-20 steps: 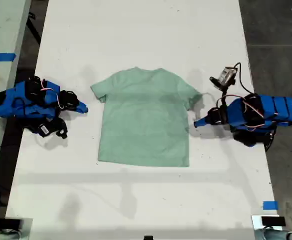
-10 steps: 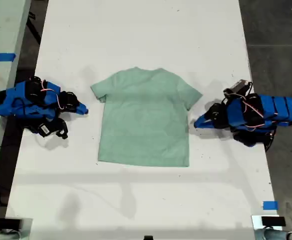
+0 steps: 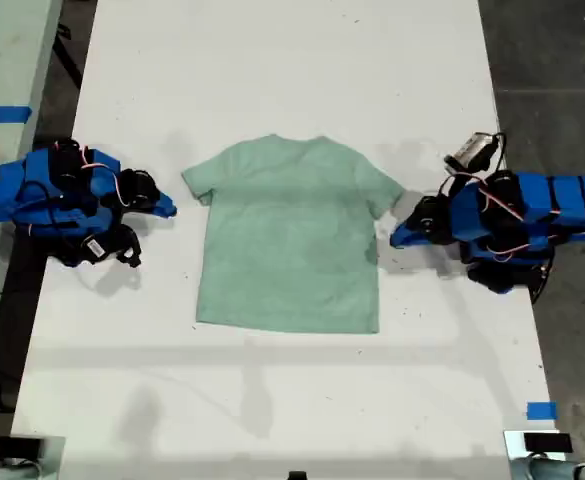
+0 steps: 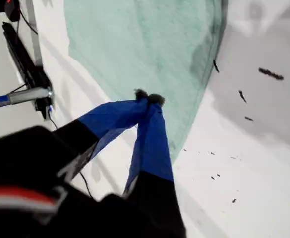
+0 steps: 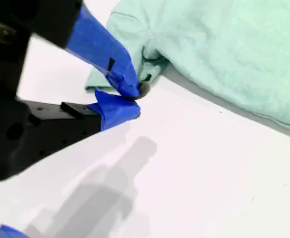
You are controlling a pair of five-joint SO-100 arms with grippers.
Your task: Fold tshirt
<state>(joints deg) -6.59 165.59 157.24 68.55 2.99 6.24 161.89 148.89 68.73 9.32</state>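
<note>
tshirt (image 3: 290,236) lies flat in the middle of the white surface (image 3: 272,60) | a blue arm (image 3: 57,200) on each side | blue tape (image 3: 540,410) near a corner

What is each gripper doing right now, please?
My first gripper: shut, empty, near the pale mint-green cloth t-shirt.
My second gripper: shut, empty, beside a sleeve.

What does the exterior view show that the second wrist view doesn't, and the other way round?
Only the exterior view shows the whole tshirt spread flat, a blue arm at its left, another arm at its right, and blue tape. Only the second wrist view shows my second pincer up close, tips drawn together beside a sleeve. Both show the mint tshirt on the white table.
</note>
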